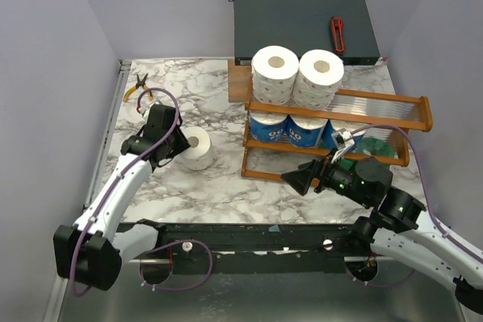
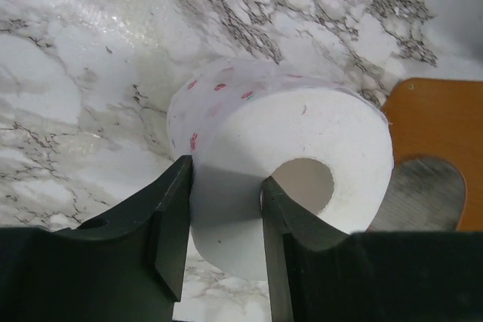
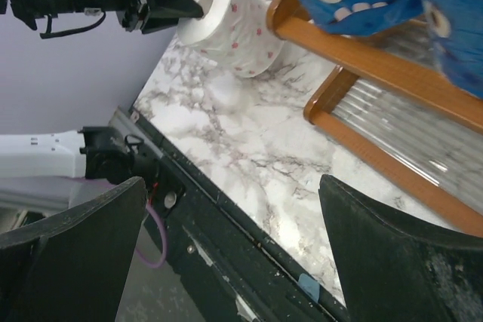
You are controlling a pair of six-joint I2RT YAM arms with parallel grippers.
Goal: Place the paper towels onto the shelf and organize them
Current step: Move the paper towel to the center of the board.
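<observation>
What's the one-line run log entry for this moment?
left gripper: pinching wall of loose roll on table | right gripper: open, empty, near shelf | shelf: two white rolls top, blue rolls below

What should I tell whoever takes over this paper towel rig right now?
Left hand: pinching the wall of the loose white roll, one finger in its core, roll on the table.
Right hand: open, empty, in front of the shelf.
Done: two white rolls on top tier, blue-wrapped rolls on the tier below.
To do: shelve the loose white roll.
</observation>
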